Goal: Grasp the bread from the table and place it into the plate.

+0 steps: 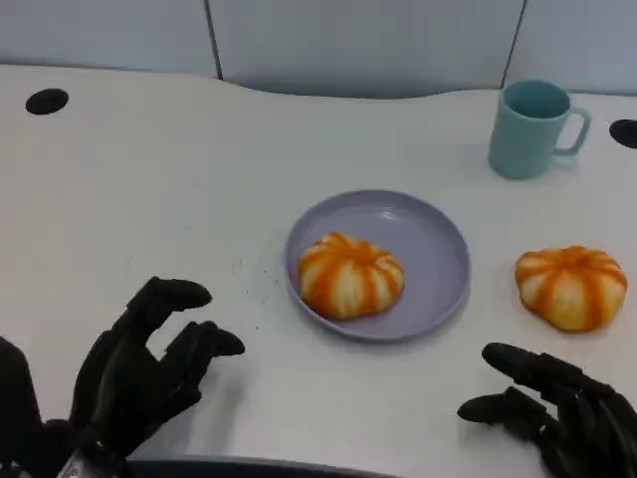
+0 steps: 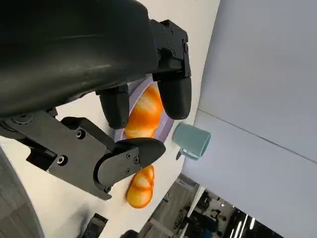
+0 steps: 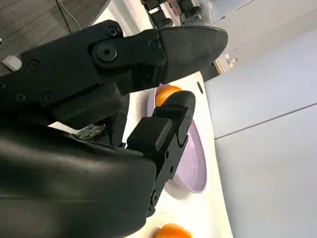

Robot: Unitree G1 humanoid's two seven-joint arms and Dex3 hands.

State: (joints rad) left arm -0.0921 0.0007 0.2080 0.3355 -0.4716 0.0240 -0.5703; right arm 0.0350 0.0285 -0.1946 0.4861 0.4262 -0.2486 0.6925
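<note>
An orange-and-white striped bread [image 1: 350,276] lies on the left part of the lilac plate [image 1: 438,249] in the middle of the table. A second striped bread [image 1: 570,287] sits on the table just right of the plate. My right hand [image 1: 557,410] is near the front edge, below that second bread and apart from it, fingers spread and holding nothing. My left hand [image 1: 149,370] is at the front left, well away from the plate, also with nothing in it. In the left wrist view, the plated bread [image 2: 146,111] and the table bread [image 2: 141,187] show past my fingers [image 2: 174,94].
A teal mug [image 1: 532,127] stands at the back right, handle to the right. Two round black holes [image 1: 47,101] [image 1: 625,132] sit near the table's far corners. A grey wall panel runs behind the table. The right wrist view catches the plate [image 3: 195,163].
</note>
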